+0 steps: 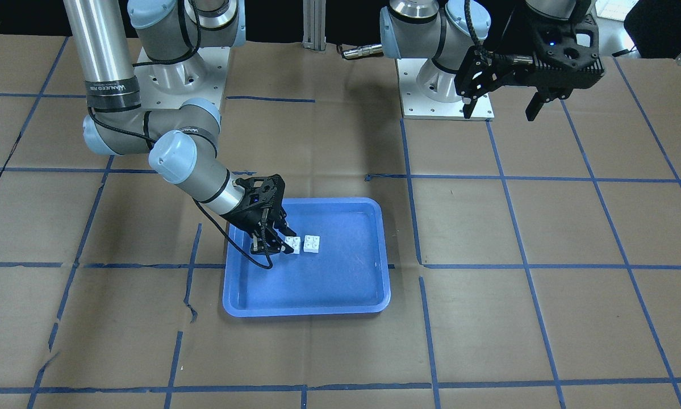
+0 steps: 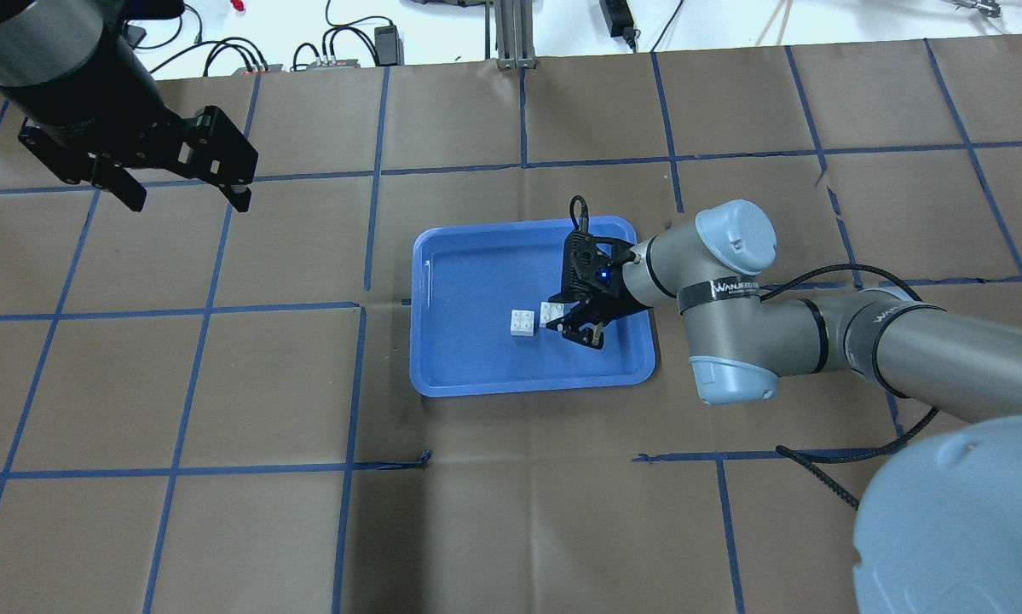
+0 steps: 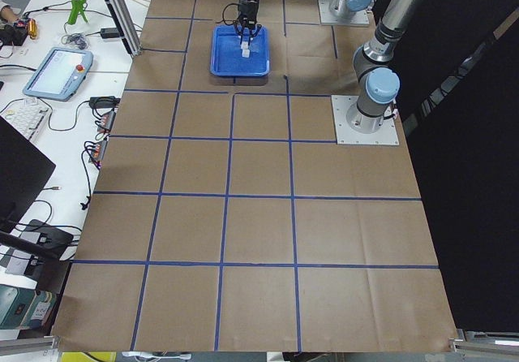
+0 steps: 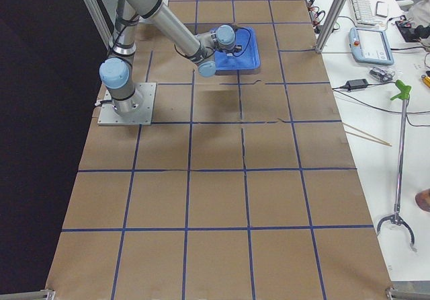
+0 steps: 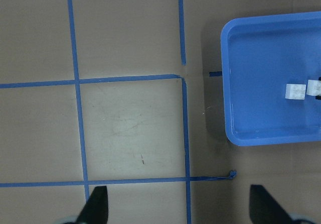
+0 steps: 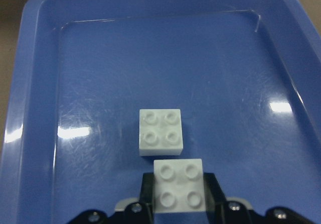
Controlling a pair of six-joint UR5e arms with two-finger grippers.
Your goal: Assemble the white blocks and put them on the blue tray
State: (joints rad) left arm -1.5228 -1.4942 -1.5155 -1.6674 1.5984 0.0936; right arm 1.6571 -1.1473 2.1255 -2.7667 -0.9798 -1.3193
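Note:
Two white blocks lie inside the blue tray (image 1: 346,289), side by side and apart, not stacked. My right gripper (image 1: 280,243) reaches low into the tray and is shut on one white block (image 1: 292,244). In the right wrist view its fingers (image 6: 146,184) press both sides of that block (image 6: 179,185). The other white block (image 6: 159,131) sits free on the tray floor just beyond it, and also shows in the front view (image 1: 312,243) and the overhead view (image 2: 523,322). My left gripper (image 2: 187,192) is open and empty, high above the table, well away from the tray (image 2: 459,358).
The table is brown paper with a blue tape grid (image 2: 366,307). The two arm bases (image 1: 448,96) stand at the robot's edge. Benches with cables and a teach pendant (image 3: 55,71) line the far side beyond the table.

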